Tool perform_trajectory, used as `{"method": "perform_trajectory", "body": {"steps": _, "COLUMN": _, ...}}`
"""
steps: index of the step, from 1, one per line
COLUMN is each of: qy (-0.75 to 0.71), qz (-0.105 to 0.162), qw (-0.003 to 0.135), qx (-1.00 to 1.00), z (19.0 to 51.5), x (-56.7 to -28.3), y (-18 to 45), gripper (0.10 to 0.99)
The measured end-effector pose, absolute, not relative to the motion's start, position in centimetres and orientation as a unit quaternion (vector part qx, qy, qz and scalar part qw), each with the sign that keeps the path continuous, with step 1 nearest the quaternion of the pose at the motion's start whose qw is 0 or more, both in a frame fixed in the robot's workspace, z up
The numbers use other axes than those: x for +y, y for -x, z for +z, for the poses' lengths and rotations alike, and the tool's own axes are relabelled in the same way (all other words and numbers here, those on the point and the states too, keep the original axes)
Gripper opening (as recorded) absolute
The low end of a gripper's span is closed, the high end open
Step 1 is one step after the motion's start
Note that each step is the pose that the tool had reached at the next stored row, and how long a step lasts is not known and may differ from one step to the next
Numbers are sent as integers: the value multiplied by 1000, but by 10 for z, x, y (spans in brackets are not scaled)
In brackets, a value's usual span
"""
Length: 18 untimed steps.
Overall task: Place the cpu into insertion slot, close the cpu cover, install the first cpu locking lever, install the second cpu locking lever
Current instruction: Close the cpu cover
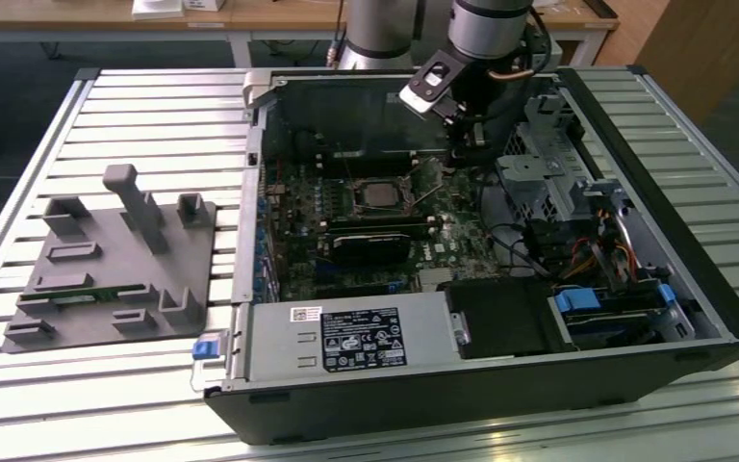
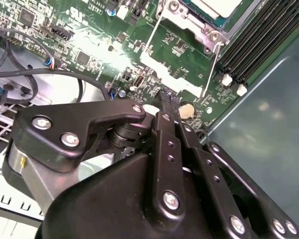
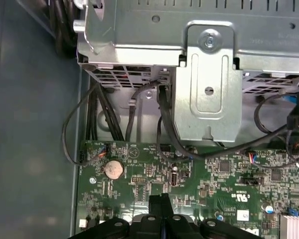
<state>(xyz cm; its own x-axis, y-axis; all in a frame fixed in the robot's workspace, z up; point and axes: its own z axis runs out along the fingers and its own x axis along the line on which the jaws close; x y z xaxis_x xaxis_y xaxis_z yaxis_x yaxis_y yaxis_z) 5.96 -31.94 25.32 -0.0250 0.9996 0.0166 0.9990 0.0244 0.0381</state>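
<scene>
In the exterior view the cpu point(image 1: 376, 195) lies in the insertion slot point(image 1: 354, 183) on the green board inside the open case. The second wrist view has the cpu point(image 2: 217, 6) at the picture's edge, with the silver cpu cover point(image 2: 195, 27) framing it. Two thin wire locking levers point(image 2: 150, 42) point(image 2: 213, 67) run along the socket's sides. My gripper point(image 1: 462, 154) hangs over the board on the exterior view's right of the socket. Its black fingertips point(image 2: 165, 98) point(image 3: 159, 199) are pressed together, shut, with nothing seen between them, just above the board.
A silver drive cage point(image 3: 204, 74) and black cables point(image 3: 114, 114) stand close to the gripper. A coin battery point(image 3: 113, 169) sits on the board. Memory slots point(image 2: 259, 45) flank the socket. A grey fixture plate point(image 1: 107, 260) lies on the slatted table at the exterior view's left.
</scene>
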Motion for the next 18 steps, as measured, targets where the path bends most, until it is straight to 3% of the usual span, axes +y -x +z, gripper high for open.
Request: {"method": "perform_trajectory", "body": {"steps": 18, "qy": -698, "qz": 16, "qw": 4, "qx": 716, "z": 242, "x": -316, "y": -42, "gripper": 106}}
